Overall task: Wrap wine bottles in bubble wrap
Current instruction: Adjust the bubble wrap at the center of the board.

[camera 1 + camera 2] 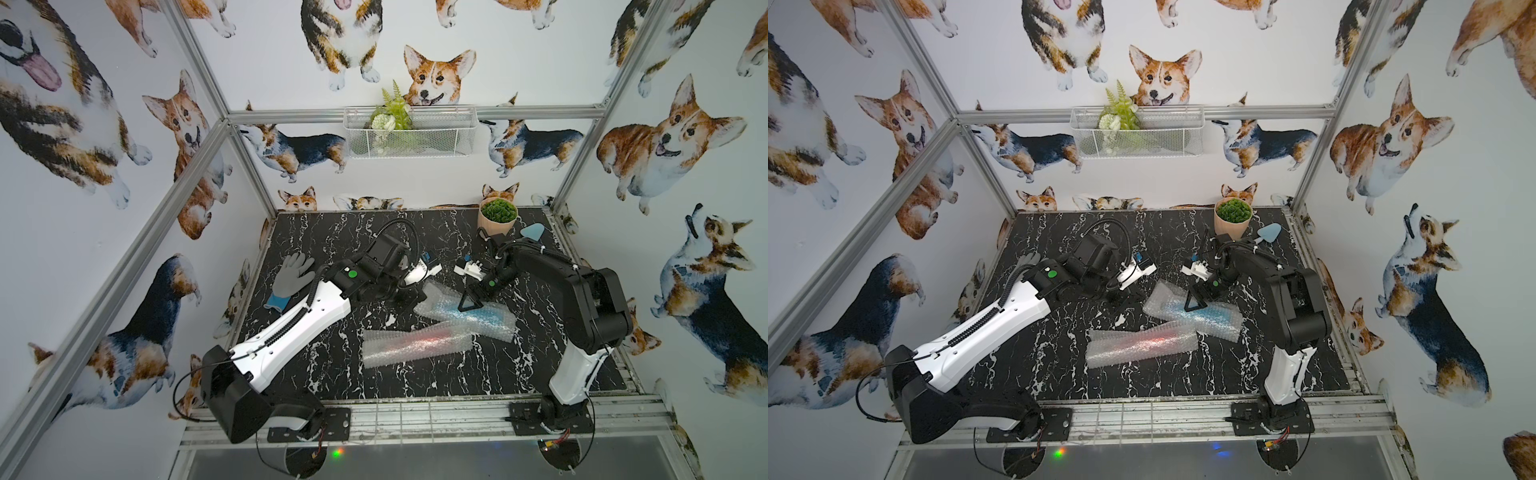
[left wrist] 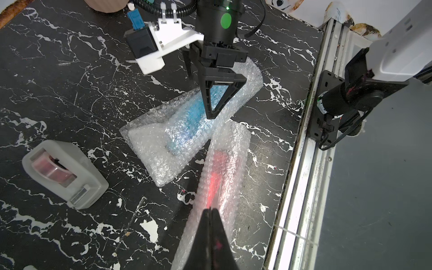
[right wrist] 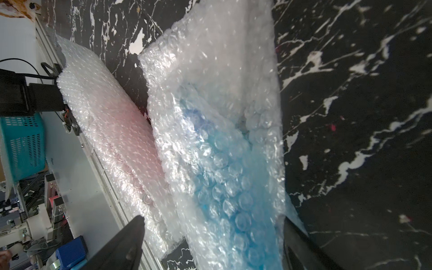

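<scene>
**Both bottles under wrap, blue bundle not yet snug**

In both top views the red bottle (image 1: 419,338) lies just below the centre of the frame, rolled into a fairly neat tube of bubble wrap (image 1: 386,353) on the counter (image 1: 332,386). The blue bottle (image 1: 478,318) lies just up and to the right of it inside its own sheet, and the two bundles touch at one end.

The blue bundle looks looser. The left wrist view shows a broad, flat flap of wrap beyond the bottle rather than a tight roll.

The right pincer (image 3: 213,218) hangs over the blue bundle, released, with one finger on each side of it. One finger seems to brush the wrap's edge, but nothing is clamped. The left pincer (image 2: 211,211) is clenched with nothing visible between its tips, poised above the counter.

The covering looks mostly done. What seems left is tightening the blue roll. Neither bundle shows any tape, though a tape dispenser (image 2: 65,173) sits nearby.
</scene>
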Robot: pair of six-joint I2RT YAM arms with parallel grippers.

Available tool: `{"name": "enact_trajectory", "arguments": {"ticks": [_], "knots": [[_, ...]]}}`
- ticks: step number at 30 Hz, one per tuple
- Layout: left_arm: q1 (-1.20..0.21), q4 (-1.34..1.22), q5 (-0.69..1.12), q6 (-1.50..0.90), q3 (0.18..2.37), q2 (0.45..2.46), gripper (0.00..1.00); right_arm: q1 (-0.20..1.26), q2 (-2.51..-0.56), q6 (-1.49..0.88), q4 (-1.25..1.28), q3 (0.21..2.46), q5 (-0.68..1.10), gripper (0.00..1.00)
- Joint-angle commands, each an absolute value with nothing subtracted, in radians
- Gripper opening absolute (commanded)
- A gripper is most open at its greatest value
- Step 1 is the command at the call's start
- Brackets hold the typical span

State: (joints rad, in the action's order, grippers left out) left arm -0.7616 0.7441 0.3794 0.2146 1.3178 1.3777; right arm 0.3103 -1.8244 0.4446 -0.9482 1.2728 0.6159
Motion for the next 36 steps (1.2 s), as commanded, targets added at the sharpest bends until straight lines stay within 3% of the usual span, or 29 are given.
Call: {"name": "enact_trajectory", "arguments": {"ticks": [1, 10, 18, 27, 36], "knots": [[-0.762, 0.757, 0.394, 0.233, 1.324, 1.376, 0.00, 0.324, -1.818, 0.454, -0.934, 1.259, 0.565, 0.85], [-0.761, 0.755, 0.392, 0.233, 1.310, 1.370, 0.00, 0.373, -1.729, 0.449, -0.850, 1.179, 0.470, 0.79], [-0.761, 0.755, 0.392, 0.233, 1.310, 1.368, 0.00, 0.409, -1.655, 0.429, -0.777, 1.096, 0.382, 0.44], [-0.762, 0.750, 0.391, 0.230, 1.315, 1.371, 0.00, 0.505, -1.534, 0.433, -0.635, 0.968, 0.188, 0.40], [-0.762, 0.749, 0.384, 0.242, 1.313, 1.373, 0.00, 0.627, -1.449, 0.424, -0.573, 0.855, 0.004, 0.29]]}}
